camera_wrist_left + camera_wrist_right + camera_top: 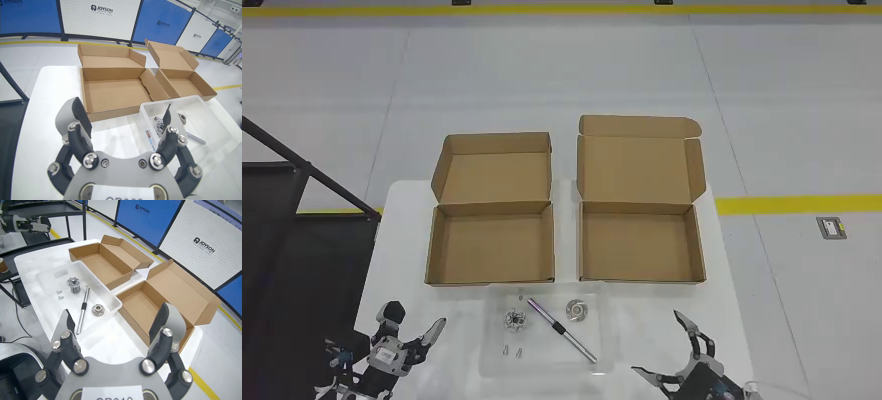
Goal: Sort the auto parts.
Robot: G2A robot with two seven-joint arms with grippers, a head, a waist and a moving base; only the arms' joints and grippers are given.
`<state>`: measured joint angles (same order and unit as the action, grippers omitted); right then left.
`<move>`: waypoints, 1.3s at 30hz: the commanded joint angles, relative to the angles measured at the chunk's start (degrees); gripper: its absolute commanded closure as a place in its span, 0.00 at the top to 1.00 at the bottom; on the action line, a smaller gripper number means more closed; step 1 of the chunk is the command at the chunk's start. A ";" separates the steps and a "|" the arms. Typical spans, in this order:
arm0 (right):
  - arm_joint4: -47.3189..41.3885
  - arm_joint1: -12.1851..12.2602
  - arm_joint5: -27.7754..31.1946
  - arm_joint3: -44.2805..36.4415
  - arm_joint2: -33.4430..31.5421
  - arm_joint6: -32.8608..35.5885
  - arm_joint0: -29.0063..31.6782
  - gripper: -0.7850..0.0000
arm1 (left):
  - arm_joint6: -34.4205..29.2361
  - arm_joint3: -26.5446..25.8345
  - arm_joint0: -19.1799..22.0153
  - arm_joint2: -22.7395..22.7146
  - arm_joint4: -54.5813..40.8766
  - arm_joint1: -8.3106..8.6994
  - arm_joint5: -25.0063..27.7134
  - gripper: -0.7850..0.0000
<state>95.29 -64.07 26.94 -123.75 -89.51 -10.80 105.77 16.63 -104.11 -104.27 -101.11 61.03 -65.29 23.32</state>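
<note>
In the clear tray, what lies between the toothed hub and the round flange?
The metal rod lies slantwise between the toothed hub and the round flange. The top view shows this most plainly.

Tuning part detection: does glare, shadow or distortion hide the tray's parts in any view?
Top view: even light, clear tray barely separates from white table. Left wrist view: lines bow; a fingertip partly covers the toothed hub. Right wrist view: lines bow; rod unobstructed, shadows faint.

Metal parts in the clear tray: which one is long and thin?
The rod with a dark band, lying flat between the toothed hub and the round flange; all the others are short and compact.
</note>
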 commanded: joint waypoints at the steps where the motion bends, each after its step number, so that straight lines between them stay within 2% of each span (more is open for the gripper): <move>1: -0.01 0.00 -0.18 0.00 0.00 -0.01 0.01 1.00 | 0.00 0.00 0.00 0.01 0.00 0.00 -0.01 1.00; 5: -0.01 0.00 -0.18 0.00 0.00 -0.01 0.01 1.00 | 0.00 0.00 0.00 0.01 0.00 0.00 -0.01 1.00; 7: -2.50 -0.16 -2.84 0.37 -1.23 -0.81 -1.15 1.00 | 0.00 0.00 0.00 0.01 0.00 0.00 -0.01 1.00; 9: 0.03 0.39 6.95 -1.43 1.26 -3.67 -3.19 1.00 | -0.58 -0.03 0.22 0.09 -0.75 -0.05 -0.07 1.00; 11: 3.28 0.65 12.09 -1.05 4.24 -1.70 -7.60 1.00 | -0.86 0.10 0.04 -0.59 -1.76 0.00 1.24 1.00; 14: 5.03 0.37 18.60 -0.21 12.34 3.36 -16.65 1.00 | -0.20 -0.03 -0.50 -1.63 -2.28 0.07 3.19 1.00; 17: 1.47 -0.47 26.40 4.64 20.42 7.64 -27.35 1.00 | 0.10 -0.15 -0.99 -2.34 -2.27 0.14 5.13 1.00; 21: -7.24 -2.62 30.68 15.49 29.93 17.04 -40.93 1.00 | 0.50 -0.33 -1.57 -2.42 -1.08 0.12 5.95 1.00; 22: -9.06 -3.19 30.20 18.63 31.66 20.89 -43.74 1.00 | 0.45 -0.35 -1.62 -2.39 -0.90 0.12 5.94 1.00; 34: -8.08 -3.21 30.28 18.99 32.45 20.36 -43.72 1.00 | 0.45 -0.35 -1.62 -2.39 -0.90 0.12 5.94 1.00; 36: -4.12 -3.48 27.03 21.11 34.02 26.90 -44.77 1.00 | 0.45 -0.35 -1.62 -2.39 -0.90 0.12 5.94 1.00; 39: -4.85 -4.67 27.65 24.28 38.28 34.28 -49.32 1.00 | 0.45 -0.35 -1.62 -2.39 -0.90 0.12 5.94 1.00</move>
<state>91.28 -68.34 54.03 -101.00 -52.53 17.94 58.25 17.08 -104.46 -105.89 -103.51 60.13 -65.17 29.26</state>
